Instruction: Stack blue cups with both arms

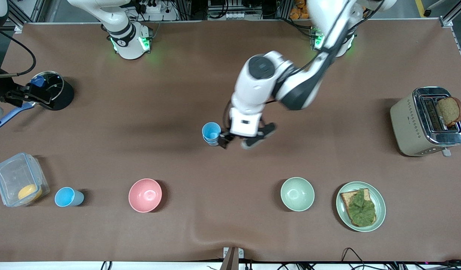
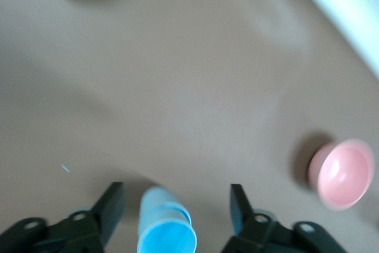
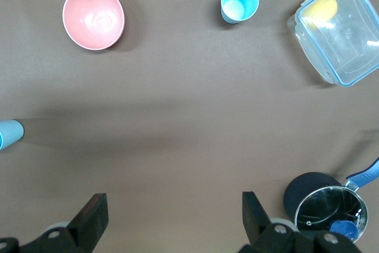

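Two small light-blue plastic tumblers (image 1: 211,133) sit nested mid-table, the left gripper (image 2: 176,211) open high above the table. Third blue tumbler (image 1: 68,197) waits beside the clear lidded container (image 1: 18,183); the right gripper (image 3: 174,220), wide open above the table, should probably fetch it.

Left gripper (image 2: 176,205) open and clear of two apparently nested blue cups (image 2: 164,227); pink bowl (image 2: 343,173) nearby.

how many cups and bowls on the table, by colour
blue cups: 3 (two nested mid-table, one alone beside the pink bowl)
pink bowl: 1
green bowl: 1
total: 5
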### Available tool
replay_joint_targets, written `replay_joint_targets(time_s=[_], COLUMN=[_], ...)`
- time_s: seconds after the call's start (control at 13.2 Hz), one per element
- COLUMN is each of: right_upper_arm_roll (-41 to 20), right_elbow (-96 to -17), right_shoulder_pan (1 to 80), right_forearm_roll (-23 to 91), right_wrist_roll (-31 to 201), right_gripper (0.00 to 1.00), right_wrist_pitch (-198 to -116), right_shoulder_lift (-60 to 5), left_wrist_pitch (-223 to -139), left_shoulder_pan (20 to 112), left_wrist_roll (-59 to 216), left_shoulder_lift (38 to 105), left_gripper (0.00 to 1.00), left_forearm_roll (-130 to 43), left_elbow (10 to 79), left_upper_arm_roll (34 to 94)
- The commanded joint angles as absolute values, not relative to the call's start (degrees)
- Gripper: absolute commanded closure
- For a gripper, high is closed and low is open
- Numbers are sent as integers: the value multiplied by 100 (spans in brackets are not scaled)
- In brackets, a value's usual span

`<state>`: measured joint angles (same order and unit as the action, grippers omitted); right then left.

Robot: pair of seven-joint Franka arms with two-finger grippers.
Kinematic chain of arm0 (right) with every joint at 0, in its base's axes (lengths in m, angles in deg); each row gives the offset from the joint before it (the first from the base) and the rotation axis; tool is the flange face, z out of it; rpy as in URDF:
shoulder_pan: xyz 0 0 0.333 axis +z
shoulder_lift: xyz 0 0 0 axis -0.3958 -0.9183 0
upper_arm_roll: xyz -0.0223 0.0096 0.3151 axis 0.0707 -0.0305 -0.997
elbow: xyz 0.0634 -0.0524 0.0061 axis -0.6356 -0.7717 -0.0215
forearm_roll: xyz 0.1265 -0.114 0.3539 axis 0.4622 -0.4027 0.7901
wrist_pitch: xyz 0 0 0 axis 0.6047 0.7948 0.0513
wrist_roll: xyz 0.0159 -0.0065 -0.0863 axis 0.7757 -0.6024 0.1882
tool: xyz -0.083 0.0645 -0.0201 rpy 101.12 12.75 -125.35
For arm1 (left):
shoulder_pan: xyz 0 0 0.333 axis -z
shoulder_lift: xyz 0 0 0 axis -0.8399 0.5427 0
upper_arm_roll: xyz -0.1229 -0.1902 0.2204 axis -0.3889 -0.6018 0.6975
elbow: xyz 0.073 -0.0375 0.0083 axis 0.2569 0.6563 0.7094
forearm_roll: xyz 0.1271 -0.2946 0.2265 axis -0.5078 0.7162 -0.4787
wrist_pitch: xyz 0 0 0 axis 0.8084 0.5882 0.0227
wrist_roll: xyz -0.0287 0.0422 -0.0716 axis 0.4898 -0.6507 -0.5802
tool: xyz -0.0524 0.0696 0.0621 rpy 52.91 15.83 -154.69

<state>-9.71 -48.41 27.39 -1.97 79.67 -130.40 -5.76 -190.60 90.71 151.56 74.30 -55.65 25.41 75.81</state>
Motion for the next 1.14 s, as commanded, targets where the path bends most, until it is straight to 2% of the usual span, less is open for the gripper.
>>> replay_joint_targets(time_s=[0.0,0.3,0.61,1.06], right_upper_arm_roll=[-1023,-1023,-1014,-1014], right_elbow=[-4850,-4841,-4859,-4859], right_shoulder_pan=[2709,2710,2648,2674], right_forearm_roll=[-315,-306,-288,-288], right_wrist_roll=[8018,8009,8018,7992], right_gripper=[0,0,0,0], right_wrist_pitch=[-13029,-13038,-13002,-12985], right_shoulder_lift=[-512,-512,-520,-520], left_wrist_pitch=[-17970,-16405,-15770,-15356], left_shoulder_pan=[8467,7359,6445,5942], left_wrist_roll=[14387,12227,10099,8073], left_shoulder_lift=[6425,5598,5202,4815], left_gripper=[0,0,0,0], left_forearm_roll=[-5699,-5638,-5489,-5445], left_elbow=[2887,2895,2913,3027], left_upper_arm_roll=[7578,7525,7411,7560])
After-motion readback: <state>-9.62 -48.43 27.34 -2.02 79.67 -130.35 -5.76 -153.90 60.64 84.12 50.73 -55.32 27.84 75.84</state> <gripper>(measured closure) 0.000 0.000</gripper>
